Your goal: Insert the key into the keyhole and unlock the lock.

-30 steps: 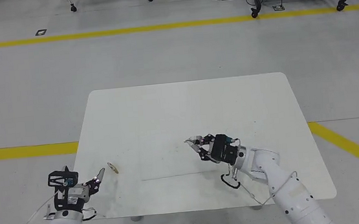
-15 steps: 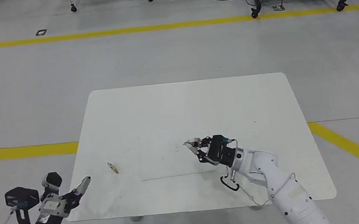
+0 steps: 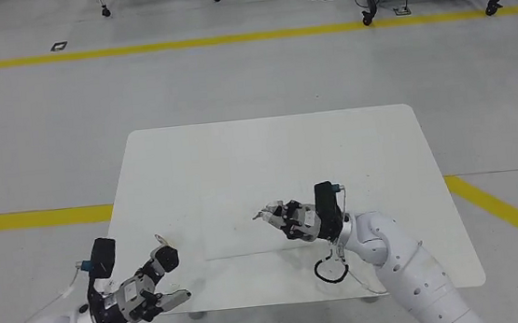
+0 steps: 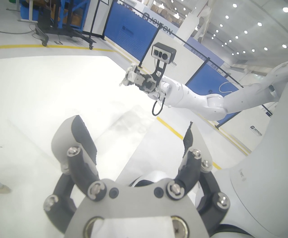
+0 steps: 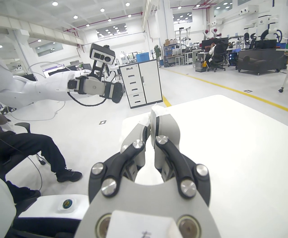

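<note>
Top view: logged a small brassy piece, key or lock not told apart, lying on the white table near its front left corner, with the left gripper just beside it at that edge and the right gripper over mid-table toward the front. Wrist views: found the left fingers spread wide and empty, the right fingers pressed nearly together on a thin whitish thing, kind unclear. Noted broad bare tabletop ahead of and beside the right gripper, and floor just past the edge under the left.
</note>
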Robot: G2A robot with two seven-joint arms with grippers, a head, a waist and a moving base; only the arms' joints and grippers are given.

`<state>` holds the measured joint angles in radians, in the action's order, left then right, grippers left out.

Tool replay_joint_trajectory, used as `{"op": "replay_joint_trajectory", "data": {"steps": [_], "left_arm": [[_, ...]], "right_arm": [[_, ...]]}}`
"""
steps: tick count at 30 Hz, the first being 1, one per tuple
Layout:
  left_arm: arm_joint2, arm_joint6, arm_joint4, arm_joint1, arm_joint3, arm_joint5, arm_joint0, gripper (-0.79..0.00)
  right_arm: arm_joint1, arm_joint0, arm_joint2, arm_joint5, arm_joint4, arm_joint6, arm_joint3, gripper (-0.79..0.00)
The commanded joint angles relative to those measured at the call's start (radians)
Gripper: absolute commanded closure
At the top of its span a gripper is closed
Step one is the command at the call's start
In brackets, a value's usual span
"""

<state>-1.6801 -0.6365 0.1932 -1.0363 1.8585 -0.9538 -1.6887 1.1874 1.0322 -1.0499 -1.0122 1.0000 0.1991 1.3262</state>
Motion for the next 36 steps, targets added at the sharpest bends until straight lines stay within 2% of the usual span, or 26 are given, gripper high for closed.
{"op": "replay_joint_trajectory", "data": {"steps": [1, 5, 9, 13, 16, 21, 23, 24, 27, 36], "left_arm": [[-0.002, 0.028, 0.005, 0.000, 0.000, -0.002, -0.002, -0.785], [0.004, 0.035, 0.015, -0.001, 0.010, 0.000, -0.001, -0.785], [0.068, 0.047, -0.027, -0.001, 0.010, -0.052, -0.001, -0.785], [0.132, 0.013, -0.122, 0.005, -0.052, -0.013, 0.082, -0.785], [0.183, 0.013, -0.075, 0.001, -0.072, 0.021, 0.160, -0.785], [0.266, 0.048, 0.020, -0.011, -0.072, 0.060, 0.235, -0.573], [0.285, 0.073, 0.078, -0.015, -0.068, 0.081, 0.248, -0.413], [0.295, 0.091, 0.103, -0.018, -0.068, 0.091, 0.250, -0.376], [0.315, 0.140, 0.151, -0.023, -0.077, 0.109, 0.253, -0.323], [0.337, 0.184, 0.162, -0.025, -0.113, 0.102, 0.264, -0.323]], "right_arm": [[0.000, 0.000, 0.000, 0.000, 0.002, 0.000, 0.000, 0.000], [0.000, 0.000, 0.000, 0.000, 0.002, 0.000, 0.000, 0.000], [0.001, 0.009, 0.020, 0.000, -0.042, -0.025, 0.017, 0.000], [-0.001, -0.010, 0.065, 0.000, -0.157, -0.090, 0.023, 0.000], [-0.004, -0.032, 0.104, 0.000, -0.245, -0.143, 0.018, 0.000], [-0.014, -0.068, 0.154, 0.000, -0.383, -0.235, 0.006, 0.000], [-0.018, -0.079, 0.167, 0.000, -0.436, -0.259, 0.005, 0.000], [-0.021, -0.085, 0.171, 0.000, -0.458, -0.269, 0.003, 0.000], [-0.027, -0.096, 0.179, 0.000, -0.502, -0.295, 0.002, 0.000], [-0.052, -0.106, 0.219, 0.000, -0.627, -0.383, 0.021, 0.000]]}}
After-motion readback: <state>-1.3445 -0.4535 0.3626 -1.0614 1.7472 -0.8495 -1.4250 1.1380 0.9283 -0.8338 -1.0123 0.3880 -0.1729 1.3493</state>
